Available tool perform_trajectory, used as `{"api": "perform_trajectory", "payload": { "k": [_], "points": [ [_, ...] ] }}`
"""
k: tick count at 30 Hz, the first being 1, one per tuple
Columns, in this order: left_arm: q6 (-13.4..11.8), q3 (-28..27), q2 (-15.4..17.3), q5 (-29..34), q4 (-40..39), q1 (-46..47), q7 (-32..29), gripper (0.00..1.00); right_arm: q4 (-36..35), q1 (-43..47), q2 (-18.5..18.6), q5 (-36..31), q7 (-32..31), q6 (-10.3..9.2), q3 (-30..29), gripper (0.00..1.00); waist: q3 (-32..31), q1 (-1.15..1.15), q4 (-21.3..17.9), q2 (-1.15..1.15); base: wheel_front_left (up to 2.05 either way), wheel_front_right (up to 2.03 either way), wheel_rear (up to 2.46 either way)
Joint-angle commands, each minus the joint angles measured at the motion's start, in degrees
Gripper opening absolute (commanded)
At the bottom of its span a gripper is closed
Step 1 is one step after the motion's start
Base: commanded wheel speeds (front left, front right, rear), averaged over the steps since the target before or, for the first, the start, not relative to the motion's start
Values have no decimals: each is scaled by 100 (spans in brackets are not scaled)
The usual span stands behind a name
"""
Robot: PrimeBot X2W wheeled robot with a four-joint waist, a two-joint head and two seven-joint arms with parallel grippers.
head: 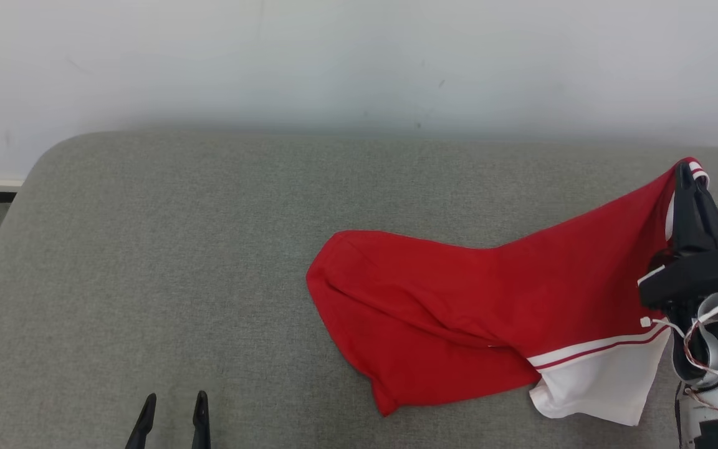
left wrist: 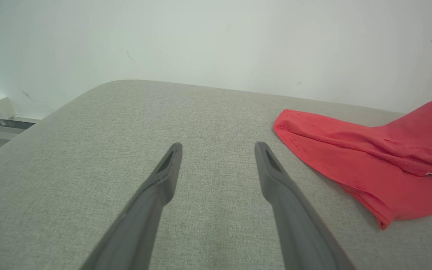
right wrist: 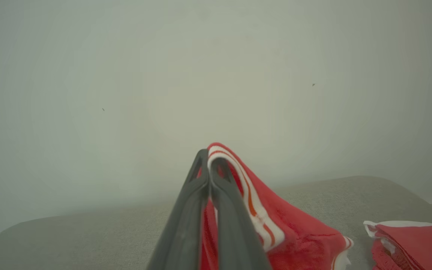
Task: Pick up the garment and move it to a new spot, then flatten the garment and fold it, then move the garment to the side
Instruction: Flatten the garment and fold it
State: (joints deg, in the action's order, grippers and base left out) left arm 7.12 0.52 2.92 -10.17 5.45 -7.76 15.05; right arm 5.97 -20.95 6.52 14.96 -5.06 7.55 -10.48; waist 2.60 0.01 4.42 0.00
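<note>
While my right gripper (head: 685, 169) is clenched on the striped edge of the garment (head: 459, 299), holding that corner raised at the far right, the rest of the red cloth slopes down and left onto the grey upholstered surface (head: 147, 249). Its long axis runs right to left across my front. My left gripper (head: 175, 399) hangs low at the near left, jaws spread and empty, well apart from the cloth. The garment's rounded free end lies ahead and to its right, so I judge my left arm is the nearer one to take that end.

No legible text (garment included)
</note>
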Motion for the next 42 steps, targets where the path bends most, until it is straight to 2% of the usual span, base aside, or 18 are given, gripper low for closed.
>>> {"api": "perform_trajectory", "payload": {
  "k": [1,6,11,12,13,17,20,25,30,36,42],
  "points": [
    [19,14,-7,13,9,76,17,100,381,-233,25,-28,195,-12,-49,0,118,-1,146,0,0,0,0],
    [29,73,-6,79,21,168,17,100,1922,-1010,157,-226,886,-12,-284,0,228,-1,397,0,0,0,0],
    [32,92,-6,107,-8,186,17,100,2841,-1393,142,-474,1269,-12,-650,0,264,-1,555,0,0,0,0],
    [33,97,-5,102,-13,187,17,100,3077,-1453,159,-536,1288,-12,-747,8,276,-1,590,0,0,0,0],
    [33,96,-7,102,-10,185,17,100,3310,-1500,166,-607,1279,-12,-808,100,276,-1,618,0,0,0,0],
    [33,60,-7,101,2,88,17,100,4120,-1501,253,-851,1132,-12,-1000,100,193,-1,659,0,0,0,0],
    [1,-22,-6,99,3,-29,17,100,4397,-1325,260,-946,1010,-12,-1080,100,75,-1,576,0,0,0,0],
    [-31,-146,-7,114,-22,-166,17,100,4301,-999,194,-971,1034,-12,-938,100,-126,-1,318,0,0,0,0],
    [-47,-225,-7,81,-32,-280,17,100,3659,-458,110,-870,1366,-12,-526,100,-309,-1,16,0,0,0,0],
    [-68,-343,-6,23,-60,-282,17,100,2400,380,3,-815,1745,-12,82,100,-355,-1,-322,0,0,0,0],
    [-77,-372,-6,-27,-6,-200,17,100,1130,1292,17,-841,1956,-12,532,100,-396,-1,-457,0,0,0,0]
  ]
}}
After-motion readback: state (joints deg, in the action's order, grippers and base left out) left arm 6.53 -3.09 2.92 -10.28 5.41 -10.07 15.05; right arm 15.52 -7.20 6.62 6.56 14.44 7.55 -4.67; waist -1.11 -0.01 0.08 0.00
